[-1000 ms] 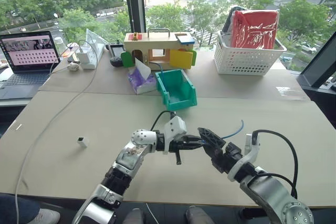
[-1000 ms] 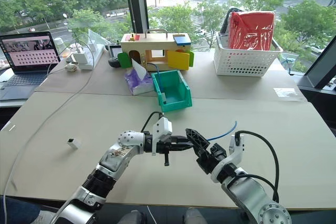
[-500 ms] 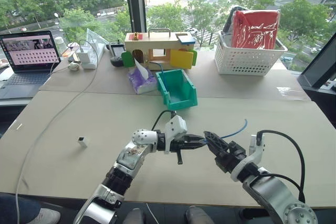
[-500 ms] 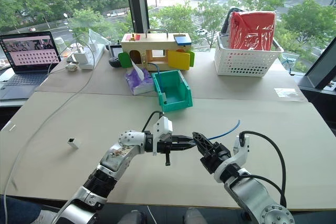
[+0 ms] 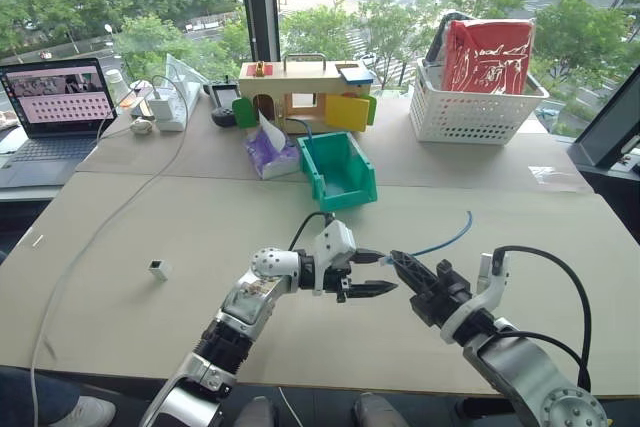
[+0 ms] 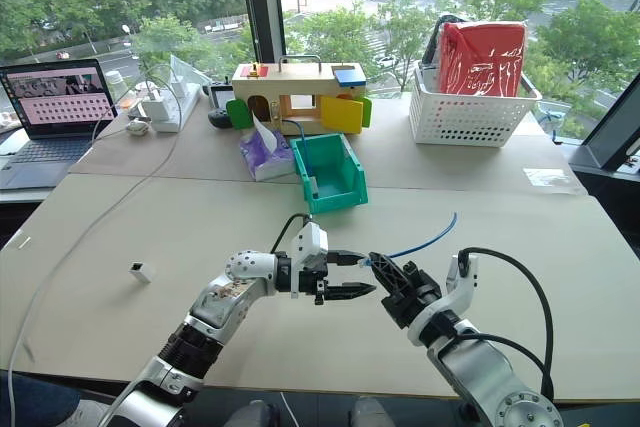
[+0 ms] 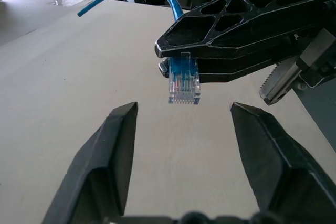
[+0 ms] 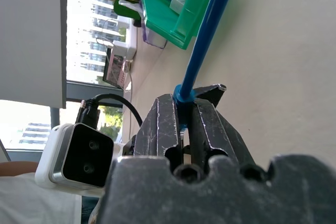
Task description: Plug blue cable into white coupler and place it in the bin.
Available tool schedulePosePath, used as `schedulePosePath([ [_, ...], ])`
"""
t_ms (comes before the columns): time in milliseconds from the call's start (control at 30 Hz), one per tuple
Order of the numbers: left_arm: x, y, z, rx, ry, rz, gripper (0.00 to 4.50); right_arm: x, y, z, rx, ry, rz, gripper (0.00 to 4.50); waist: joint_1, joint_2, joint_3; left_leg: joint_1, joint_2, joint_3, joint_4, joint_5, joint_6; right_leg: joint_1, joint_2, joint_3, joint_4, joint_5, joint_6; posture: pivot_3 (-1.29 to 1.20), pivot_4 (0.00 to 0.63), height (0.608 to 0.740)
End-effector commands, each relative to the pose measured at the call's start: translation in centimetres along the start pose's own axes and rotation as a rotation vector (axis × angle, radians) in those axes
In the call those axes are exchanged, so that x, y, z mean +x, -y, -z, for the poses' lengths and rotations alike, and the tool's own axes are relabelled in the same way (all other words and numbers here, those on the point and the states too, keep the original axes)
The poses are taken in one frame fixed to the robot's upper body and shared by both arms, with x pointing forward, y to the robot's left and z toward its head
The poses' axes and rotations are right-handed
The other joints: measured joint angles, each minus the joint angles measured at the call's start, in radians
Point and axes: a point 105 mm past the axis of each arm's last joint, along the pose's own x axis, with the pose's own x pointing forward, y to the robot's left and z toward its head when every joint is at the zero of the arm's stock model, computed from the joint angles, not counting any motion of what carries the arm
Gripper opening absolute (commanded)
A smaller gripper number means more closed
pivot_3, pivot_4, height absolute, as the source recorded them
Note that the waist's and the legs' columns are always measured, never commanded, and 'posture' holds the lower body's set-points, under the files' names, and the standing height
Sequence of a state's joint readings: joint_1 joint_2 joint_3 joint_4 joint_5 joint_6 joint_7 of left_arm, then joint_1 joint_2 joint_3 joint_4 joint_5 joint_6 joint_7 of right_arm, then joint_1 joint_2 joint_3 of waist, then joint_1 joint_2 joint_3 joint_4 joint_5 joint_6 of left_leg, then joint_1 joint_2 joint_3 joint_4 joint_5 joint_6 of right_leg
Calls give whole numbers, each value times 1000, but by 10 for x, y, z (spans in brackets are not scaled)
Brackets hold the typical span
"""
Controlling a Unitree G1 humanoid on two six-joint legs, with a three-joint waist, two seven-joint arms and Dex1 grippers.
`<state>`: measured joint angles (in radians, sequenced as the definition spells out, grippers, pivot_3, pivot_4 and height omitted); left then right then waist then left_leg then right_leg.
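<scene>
My right gripper (image 5: pixel 397 258) is shut on the blue cable (image 5: pixel 446 236) just behind its clear plug (image 7: pixel 184 81), which sticks out past the fingertips. The cable arcs up and away to the right above the table. My left gripper (image 5: pixel 386 273) faces it, open, with one finger on each side of the plug and touching nothing. The white coupler (image 5: pixel 158 269) lies alone on the table far to the left. The teal bin (image 5: pixel 345 199) stands behind the grippers, a small white piece inside it.
A white lattice basket (image 5: pixel 470 107) with a red bag stands at the back right. A wooden toy box (image 5: pixel 300 87) and a purple tissue pack (image 5: pixel 270 155) sit by the bin. A laptop (image 5: pixel 55 97) is at far left, and a long white cord (image 5: pixel 100 227) crosses the table.
The right gripper closed on the cable just behind the plug. The left gripper then opened, its fingers now apart around the plug. Neither hand shifted noticeably.
</scene>
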<state>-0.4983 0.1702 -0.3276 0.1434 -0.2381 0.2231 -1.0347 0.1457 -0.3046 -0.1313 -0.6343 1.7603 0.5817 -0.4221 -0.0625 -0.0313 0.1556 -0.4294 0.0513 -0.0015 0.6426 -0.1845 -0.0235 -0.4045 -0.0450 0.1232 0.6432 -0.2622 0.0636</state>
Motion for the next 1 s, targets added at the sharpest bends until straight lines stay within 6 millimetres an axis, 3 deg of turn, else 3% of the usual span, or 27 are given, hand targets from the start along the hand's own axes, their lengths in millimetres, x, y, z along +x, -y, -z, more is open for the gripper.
schedulePosePath([
  [33,-2,-6,-12,42,34,-33,4464,-2,-8,-6,-27,30,-36,0,0,0,0,0,0,0,0,0,0,0,0,0,0,0,0,0,150,740],
  [200,-20,-17,-35,78,97,-98,4464,4,-2,-20,-74,79,-12,0,-1,0,0,0,0,0,0,0,0,0,0,0,0,0,0,0,150,740],
  [367,-45,-27,-64,140,148,-187,4464,10,2,-20,-83,65,-13,0,2,0,0,0,0,0,0,0,0,0,0,0,0,0,0,0,150,740],
  [600,-96,-31,-97,194,184,-340,4464,22,5,-15,-86,-3,-33,0,2,0,0,0,0,0,0,0,0,0,0,0,0,1,-1,0,150,740],
  [667,-123,-32,-106,207,182,-429,4464,28,5,-10,-80,-41,-51,0,-3,0,0,0,0,0,0,0,0,0,0,0,0,1,-1,0,150,740],
  [800,-171,-30,-108,192,157,-587,4464,36,3,-4,-78,-104,-85,0,-7,0,0,0,1,0,0,0,0,-1,0,0,1,1,-2,0,150,740],
  [1000,-235,-13,-89,150,112,-815,4464,45,1,3,-72,-177,-120,0,-6,0,1,0,1,0,0,0,0,-1,0,-1,0,1,-4,0,150,740],
])
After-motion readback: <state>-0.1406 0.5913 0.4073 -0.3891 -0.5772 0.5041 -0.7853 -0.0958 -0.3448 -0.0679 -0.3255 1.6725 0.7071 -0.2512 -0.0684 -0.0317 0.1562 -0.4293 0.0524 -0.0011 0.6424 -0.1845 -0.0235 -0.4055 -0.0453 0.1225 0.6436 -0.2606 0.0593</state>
